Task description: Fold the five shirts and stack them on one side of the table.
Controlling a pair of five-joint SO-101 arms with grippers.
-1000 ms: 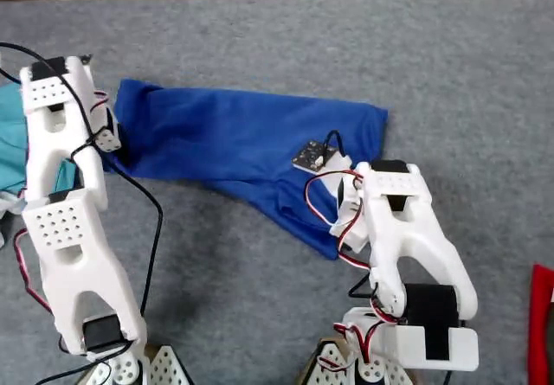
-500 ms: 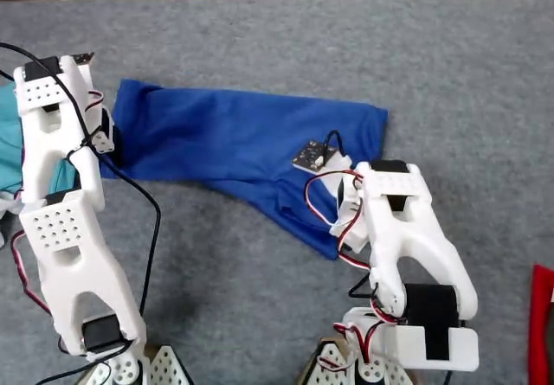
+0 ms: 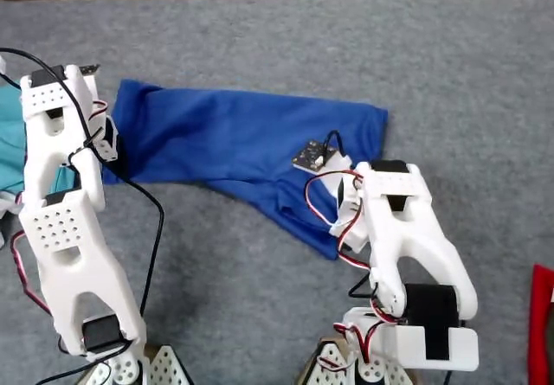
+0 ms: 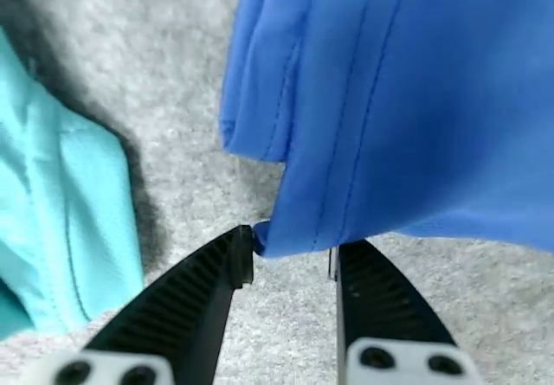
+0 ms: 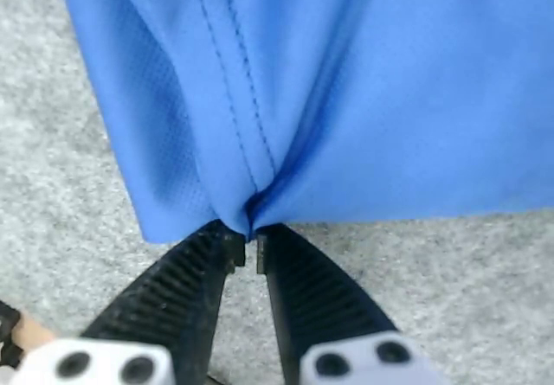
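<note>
Blue shirt (image 3: 242,138) lies spread mid-frame on the grey bench (image 3: 450,73). Right jaws are pinched tight on its lower hem. Left jaws stand part open astride its left corner. Teal shirt (image 3: 9,143) lies at the left edge, red cloth (image 3: 544,316) lower right.

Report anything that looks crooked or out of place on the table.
The blue shirt lies askew and unevenly folded: one flap trails off diagonally, and the cloth puckers where the right gripper pinches it. The left gripper stands open around a corner at the shirt's other end.
</note>
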